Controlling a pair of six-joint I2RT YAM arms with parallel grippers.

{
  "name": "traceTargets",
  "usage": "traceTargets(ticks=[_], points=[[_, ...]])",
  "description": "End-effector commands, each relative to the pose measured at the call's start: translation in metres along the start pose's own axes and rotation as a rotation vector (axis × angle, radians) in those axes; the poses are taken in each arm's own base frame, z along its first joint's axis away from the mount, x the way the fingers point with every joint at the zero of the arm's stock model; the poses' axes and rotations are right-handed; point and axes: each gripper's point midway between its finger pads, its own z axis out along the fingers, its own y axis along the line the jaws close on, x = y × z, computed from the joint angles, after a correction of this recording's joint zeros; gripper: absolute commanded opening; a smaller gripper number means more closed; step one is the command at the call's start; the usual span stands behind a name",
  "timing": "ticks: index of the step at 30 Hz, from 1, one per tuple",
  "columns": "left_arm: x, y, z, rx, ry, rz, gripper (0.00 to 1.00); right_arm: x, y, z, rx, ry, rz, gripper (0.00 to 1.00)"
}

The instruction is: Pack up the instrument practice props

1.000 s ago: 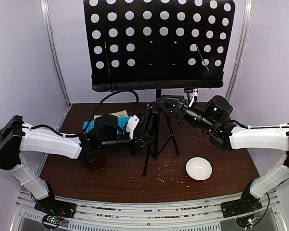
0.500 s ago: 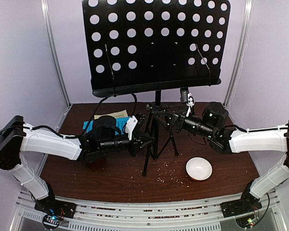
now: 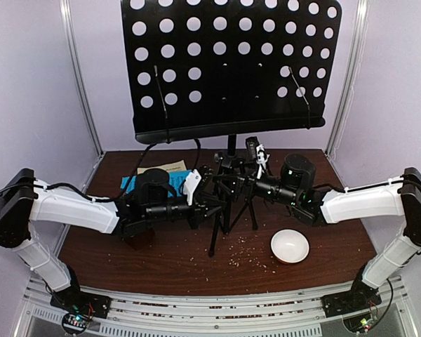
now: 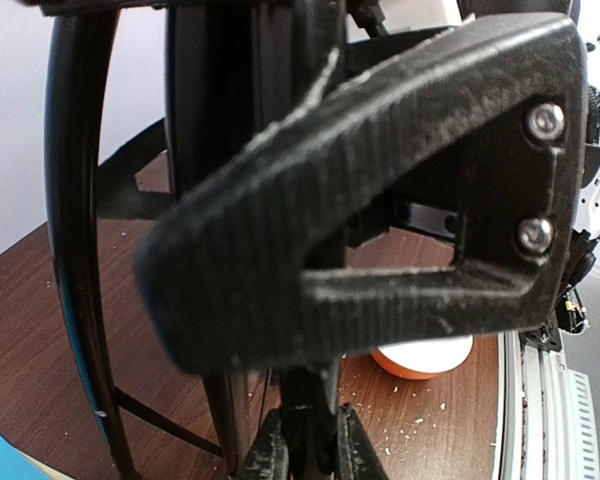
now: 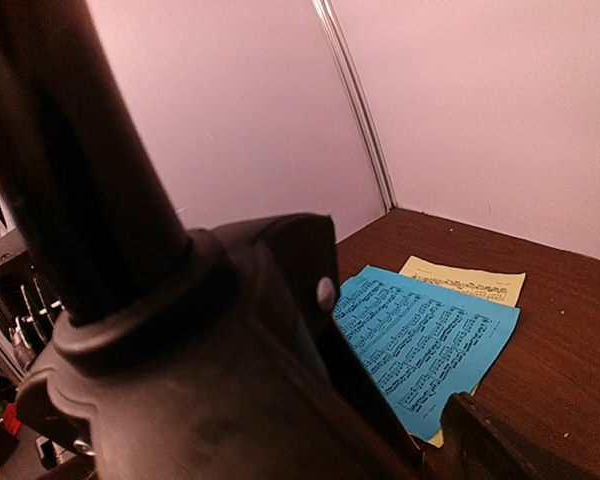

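The black music stand, with its perforated desk (image 3: 231,63), stands on its tripod (image 3: 224,210) mid-table. My left gripper (image 3: 212,205) is shut on a thin black rod of the tripod (image 4: 305,420), which shows between its fingertips (image 4: 355,450) in the left wrist view. My right gripper (image 3: 226,175) is open at the stand's pole collar (image 5: 180,330); one finger (image 5: 490,440) shows, the other is hidden. The blue sheet (image 5: 420,340) lies on the yellow sheet (image 5: 470,280) at the back left. The brown metronome (image 3: 139,239) is mostly hidden under my left arm.
A small white bowl (image 3: 290,246) sits front right of the tripod, with pale crumbs (image 3: 242,253) scattered beside it. A black cable (image 3: 170,140) loops above my left arm. Walls close in the table on three sides.
My right arm has swung left and down to the stand's pole, and its jaws have opened wider. The desk has rocked slightly. My left gripper has held still on the tripod.
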Motion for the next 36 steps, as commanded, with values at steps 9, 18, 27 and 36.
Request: traceTargets(ticks=[9, 18, 27, 36], points=[[-0.044, -0.023, 0.004, 0.071, -0.154, 0.064, 0.00, -0.009, 0.006, -0.005, 0.018, -0.092, 0.006, 0.55], [-0.034, -0.029, 0.008, 0.072, -0.122, 0.077, 0.00, -0.017, 0.007, -0.004, 0.021, -0.138, 0.030, 0.45], [-0.025, -0.038, 0.012, 0.087, -0.110, 0.068, 0.00, -0.025, 0.002, -0.005, 0.048, -0.202, 0.066, 0.12], [-0.029, -0.026, 0.005, -0.009, -0.091, 0.040, 0.13, -0.038, -0.010, -0.019, 0.168, -0.245, 0.090, 0.00]])
